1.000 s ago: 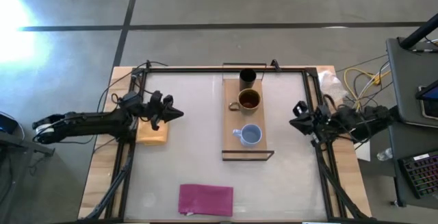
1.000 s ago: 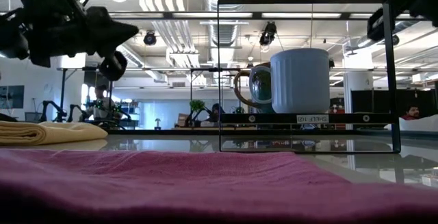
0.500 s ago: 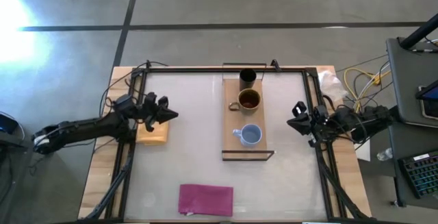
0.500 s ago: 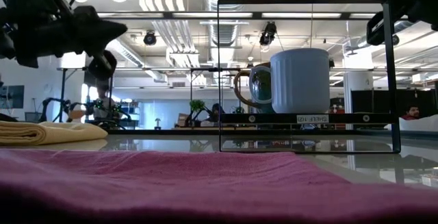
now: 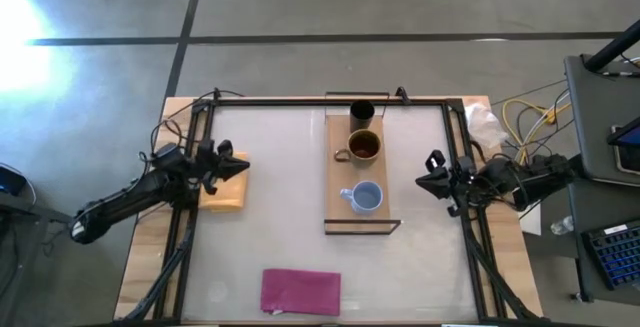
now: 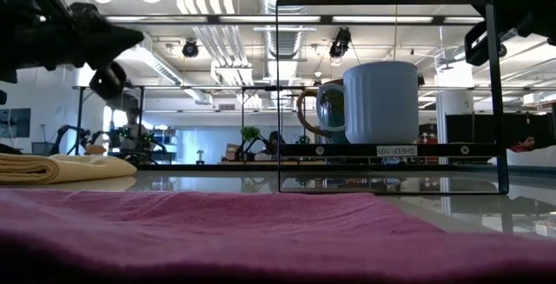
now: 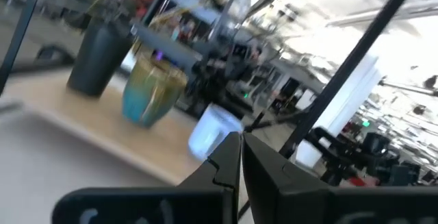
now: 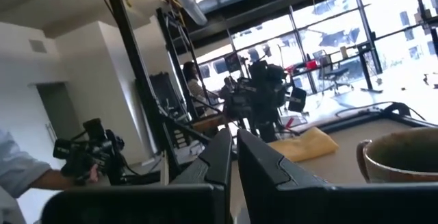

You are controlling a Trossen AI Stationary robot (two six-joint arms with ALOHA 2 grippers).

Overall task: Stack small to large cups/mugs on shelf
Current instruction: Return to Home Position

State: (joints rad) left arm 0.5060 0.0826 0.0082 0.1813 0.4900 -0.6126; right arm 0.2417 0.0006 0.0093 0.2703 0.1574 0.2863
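Observation:
The light-wood shelf (image 5: 342,172) lies along the table's middle, with its thin dark frame (image 5: 361,227) at the near end. On it stand, each on its base, the black cup (image 5: 361,114) at the far end, the brown mug (image 5: 364,145) in the middle and the light blue mug (image 5: 366,198) nearer. They also show in the left wrist view: black cup (image 7: 99,56), brown mug (image 7: 152,90), blue mug (image 7: 212,128). My left gripper (image 5: 243,165) is shut and empty, left of the shelf. My right gripper (image 5: 421,181) is shut and empty, right of the shelf.
A yellow-tan pad (image 5: 222,189) lies under my left gripper at the table's left side. A magenta cloth (image 5: 300,291) lies at the near edge. A black metal frame (image 5: 300,100) runs round the table. Cables and a keyboard (image 5: 610,252) lie beyond the right edge.
My left gripper has drawn back toward the table's left edge, staying shut and empty. The cups and the shelf have kept still.

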